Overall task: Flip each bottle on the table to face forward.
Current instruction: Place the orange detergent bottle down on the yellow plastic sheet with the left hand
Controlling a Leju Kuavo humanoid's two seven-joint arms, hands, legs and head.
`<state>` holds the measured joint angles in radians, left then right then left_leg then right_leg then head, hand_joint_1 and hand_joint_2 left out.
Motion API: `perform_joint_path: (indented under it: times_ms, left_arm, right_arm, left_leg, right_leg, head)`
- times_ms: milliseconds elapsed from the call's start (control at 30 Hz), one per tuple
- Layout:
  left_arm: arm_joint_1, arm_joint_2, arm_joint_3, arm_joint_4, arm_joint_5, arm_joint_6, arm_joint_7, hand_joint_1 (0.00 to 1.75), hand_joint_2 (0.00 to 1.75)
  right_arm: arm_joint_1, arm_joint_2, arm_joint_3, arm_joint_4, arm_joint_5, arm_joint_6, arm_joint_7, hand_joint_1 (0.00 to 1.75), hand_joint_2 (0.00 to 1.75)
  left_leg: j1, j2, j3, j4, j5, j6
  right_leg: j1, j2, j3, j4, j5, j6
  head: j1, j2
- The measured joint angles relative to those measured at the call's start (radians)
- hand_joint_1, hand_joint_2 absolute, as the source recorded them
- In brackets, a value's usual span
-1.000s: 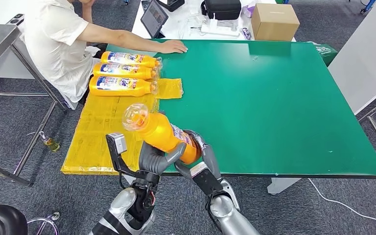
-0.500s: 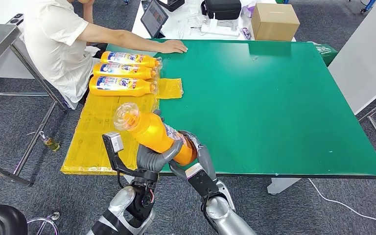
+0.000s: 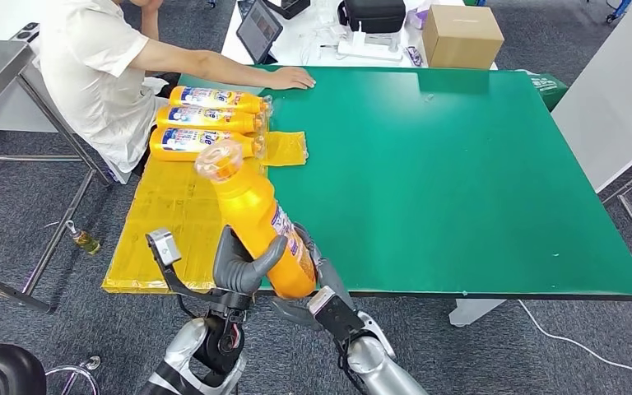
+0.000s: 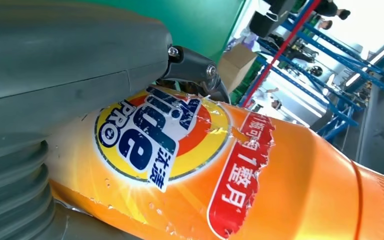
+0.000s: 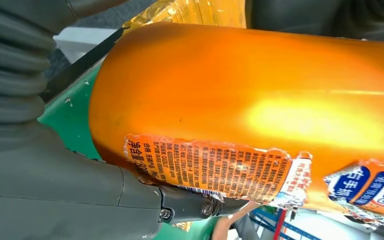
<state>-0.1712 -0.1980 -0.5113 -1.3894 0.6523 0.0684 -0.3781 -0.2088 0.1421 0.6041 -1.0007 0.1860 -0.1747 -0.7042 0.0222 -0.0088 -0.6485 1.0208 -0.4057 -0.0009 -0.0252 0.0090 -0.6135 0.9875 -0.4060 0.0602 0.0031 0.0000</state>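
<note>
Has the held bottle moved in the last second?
Yes. The held bottle, gripped by the left hand, swung more upright; its cap now overlaps the nearest lying bottle.

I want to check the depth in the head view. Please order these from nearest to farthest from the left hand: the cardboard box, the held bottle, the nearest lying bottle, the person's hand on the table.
1. Held bottle, gripped in the left hand.
2. Nearest lying bottle, on the yellow sheet, far left.
3. Person's hand, at the table's far edge.
4. Cardboard box, beyond the table, far right.
</note>
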Motion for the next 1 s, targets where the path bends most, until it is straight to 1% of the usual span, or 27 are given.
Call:
perform_joint_path:
  times_ms: [267, 400, 433, 500, 600, 667, 733, 900, 1000]
  left_arm:
    - [0.034, 0.005, 0.006, -0.053, 0.022, -0.048, 0.020, 1.75, 1.75]
    - [0.035, 0.006, 0.006, -0.062, 0.009, -0.041, 0.018, 1.75, 1.75]
    - [0.033, 0.007, 0.006, -0.062, -0.013, -0.022, 0.011, 1.75, 1.75]
    - [0.024, 0.010, 0.006, -0.060, -0.098, 0.052, -0.018, 1.75, 1.75]
    - [0.008, 0.022, 0.006, -0.051, -0.289, 0.208, -0.083, 1.75, 1.75]
    - [0.005, 0.032, 0.007, -0.044, -0.388, 0.284, -0.114, 1.75, 1.75]
    - [0.004, 0.041, 0.008, -0.038, -0.423, 0.311, -0.124, 1.75, 1.75]
    - [0.002, 0.054, 0.008, -0.029, -0.434, 0.322, -0.128, 1.75, 1.75]
    - [0.003, 0.059, 0.011, -0.029, -0.449, 0.335, -0.127, 1.75, 1.75]
  right_arm:
    - [0.023, 0.001, -0.028, 0.001, 0.009, -0.023, -0.003, 0.00, 0.00]
    - [0.036, 0.001, -0.045, -0.001, 0.013, -0.054, -0.002, 0.00, 0.00]
    - [0.041, 0.001, -0.049, -0.003, 0.016, -0.070, -0.001, 0.00, 0.00]
    - [0.055, 0.000, -0.062, -0.011, 0.025, -0.121, 0.001, 0.00, 0.00]
    - [0.079, -0.005, -0.087, -0.037, 0.033, -0.249, 0.002, 0.00, 0.00]
    - [0.095, -0.010, -0.108, -0.065, 0.031, -0.328, 0.002, 0.00, 0.00]
    - [0.107, -0.016, -0.125, -0.090, 0.030, -0.358, 0.002, 0.00, 0.00]
    - [0.124, -0.022, -0.145, -0.122, 0.032, -0.376, 0.002, 0.00, 0.00]
    - [0.143, -0.016, -0.179, -0.160, 0.073, -0.465, 0.002, 0.00, 0.00]
  left_leg:
    - [0.000, 0.000, 0.000, 0.000, 0.000, 0.000]
    - [0.000, 0.000, 0.000, 0.000, 0.000, 0.000]
    - [0.000, 0.000, 0.000, 0.000, 0.000, 0.000]
    - [0.000, 0.000, 0.000, 0.000, 0.000, 0.000]
    - [0.000, 0.000, 0.000, 0.000, 0.000, 0.000]
    - [0.000, 0.000, 0.000, 0.000, 0.000, 0.000]
    - [0.000, 0.000, 0.000, 0.000, 0.000, 0.000]
    - [0.000, 0.000, 0.000, 0.000, 0.000, 0.000]
    - [0.000, 0.000, -0.001, 0.000, 0.000, 0.000]
  right_leg:
    - [0.000, 0.000, 0.000, 0.000, 0.000, 0.000]
    - [0.000, 0.000, 0.000, 0.000, 0.000, 0.000]
    - [0.000, 0.000, 0.000, 0.000, 0.000, 0.000]
    - [0.000, 0.000, 0.000, 0.000, 0.000, 0.000]
    - [0.000, 0.000, 0.000, 0.000, 0.000, 0.000]
    - [0.000, 0.000, 0.000, 0.000, 0.000, 0.000]
    - [0.000, 0.000, 0.000, 0.000, 0.000, 0.000]
    - [0.000, 0.000, 0.000, 0.000, 0.000, 0.000]
    - [0.000, 0.000, 0.000, 0.000, 0.000, 0.000]
  head:
    - [0.000, 0.000]
    - [0.000, 0.000]
    - [0.000, 0.000]
    - [0.000, 0.000]
    - [0.000, 0.000]
    - [0.000, 0.000]
    - [0.000, 0.000]
    - [0.000, 0.000]
    - [0.000, 0.000]
